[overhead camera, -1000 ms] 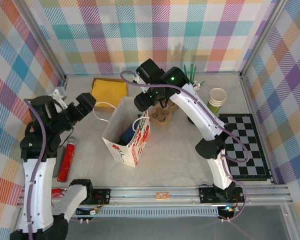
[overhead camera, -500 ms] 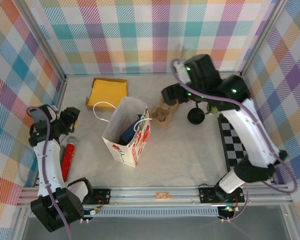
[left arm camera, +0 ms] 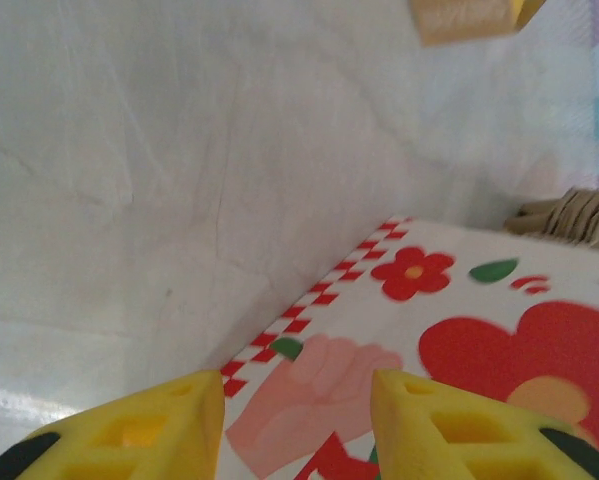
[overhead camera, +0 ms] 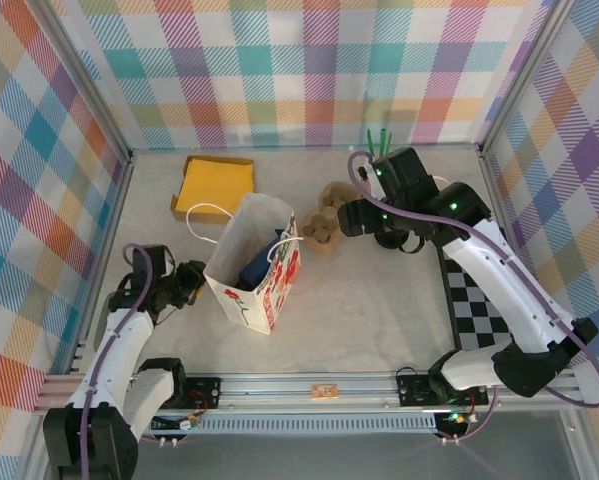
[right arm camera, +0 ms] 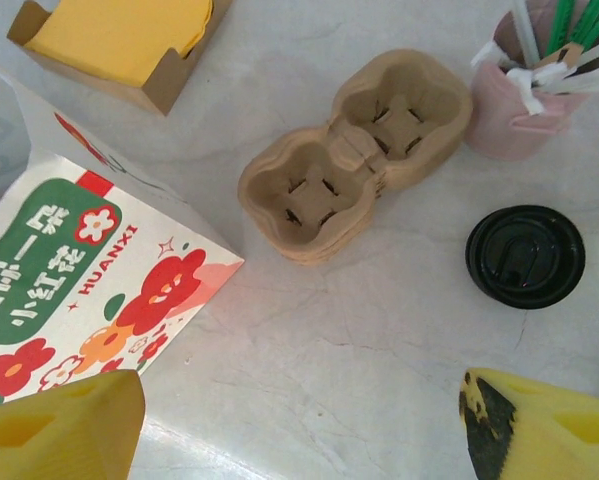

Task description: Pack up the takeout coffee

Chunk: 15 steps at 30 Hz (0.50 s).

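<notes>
Low at the near left, the left pincer (left arm camera: 297,395) noses up to the flowered paper bag (overhead camera: 269,285), jaws partly apart and holding nothing. Farther in, the right arm reaches over the worktop (right arm camera: 359,330), its pincer (right arm camera: 299,400) pointing down, spread wide and empty. A loose black lid lies flat just beside the cardboard carrier (right arm camera: 354,155). It looks light and crushable, probably best pinched gently around its rim.
</notes>
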Tool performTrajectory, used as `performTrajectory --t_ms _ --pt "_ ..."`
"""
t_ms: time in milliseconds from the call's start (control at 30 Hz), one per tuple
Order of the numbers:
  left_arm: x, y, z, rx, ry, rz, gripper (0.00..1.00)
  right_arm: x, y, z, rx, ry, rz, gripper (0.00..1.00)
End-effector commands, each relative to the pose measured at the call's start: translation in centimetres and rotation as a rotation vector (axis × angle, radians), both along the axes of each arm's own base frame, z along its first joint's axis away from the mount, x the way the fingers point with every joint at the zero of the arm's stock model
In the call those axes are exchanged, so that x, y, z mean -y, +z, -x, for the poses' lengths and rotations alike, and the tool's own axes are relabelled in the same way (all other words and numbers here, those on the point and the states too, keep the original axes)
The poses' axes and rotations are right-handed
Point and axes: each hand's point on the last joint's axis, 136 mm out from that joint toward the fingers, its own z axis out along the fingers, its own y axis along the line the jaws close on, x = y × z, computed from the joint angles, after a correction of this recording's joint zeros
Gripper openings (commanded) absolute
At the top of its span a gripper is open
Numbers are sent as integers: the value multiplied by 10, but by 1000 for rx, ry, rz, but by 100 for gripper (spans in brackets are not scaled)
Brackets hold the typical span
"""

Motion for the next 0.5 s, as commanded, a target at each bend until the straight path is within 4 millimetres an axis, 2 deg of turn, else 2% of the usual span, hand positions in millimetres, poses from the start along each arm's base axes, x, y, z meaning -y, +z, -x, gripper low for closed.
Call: performTrajectory --t_ms 0,167,467 --pt "7 -5 -1 11 13 -18 43 -5 18 1 44 -2 -83 82" --pt "21 -7 6 10 -30 -31 42 -4 19 2 51 -2 -89 81" --pt "61 -11 19 11 -123 -32 39 -4 19 1 59 -5 -96 81"
